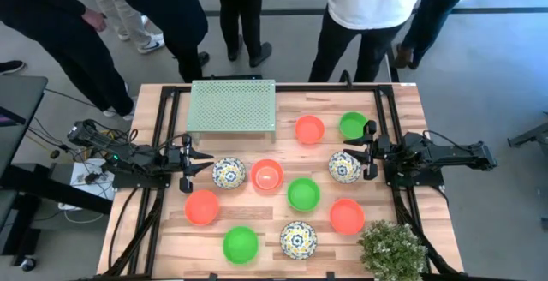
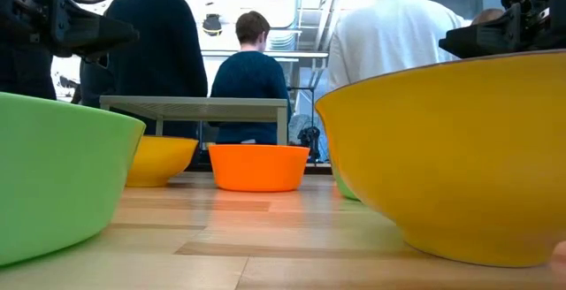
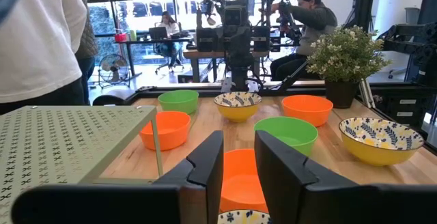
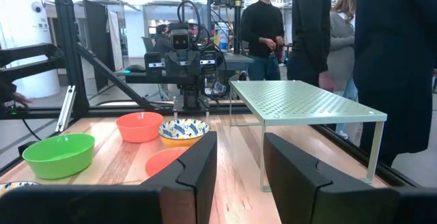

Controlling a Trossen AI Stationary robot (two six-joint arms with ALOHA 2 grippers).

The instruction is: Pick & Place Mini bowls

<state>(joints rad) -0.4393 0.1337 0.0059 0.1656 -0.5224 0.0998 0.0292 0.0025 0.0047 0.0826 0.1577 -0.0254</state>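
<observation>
Looks like pre-grasp, nothing picked yet: both arms are held well above the table at their own bench (image 1: 171, 101) edges, facing inward, each carrying nothing.

Left to right, high view:
- Left end effector (image 1: 204, 166): fingers spread with an empty gap, tips just beside the floral bowl (image 1: 229, 173) left of centre. Left wrist view confirms it: fingers (image 3: 205, 166) apart, that bowl's rim (image 3: 247, 217) at the bottom edge between them.
- Orange bowl (image 1: 202, 206) and green bowl (image 1: 241, 243) sit front-left. Perforated green rack (image 1: 232, 105) at the back, nothing on it.
- Centre: orange bowl (image 1: 267, 175), green bowl (image 1: 303, 194), second floral bowl (image 1: 298, 238), another orange bowl (image 1: 309, 129) towards the back.
- Right: orange bowl (image 1: 347, 216), floral bowl (image 1: 344, 167), green bowl (image 1: 353, 125). Right end effector (image 1: 366, 148) also spread and empty, tips near that floral bowl and the green one behind it.
- Potted plant (image 1: 392, 248) in the front-right corner, not part of the job.

Orientation: all ten bowls upright, mouths up, all apart from one another. They're round, so no long axis; any grip angle across a rim works.

Next move, my guess: left arm comes down and advances slightly so one finger goes inside the floral bowl's rim and one outside, then pinches the wall. Drop-off is probably the rack, can't confirm.
</observation>
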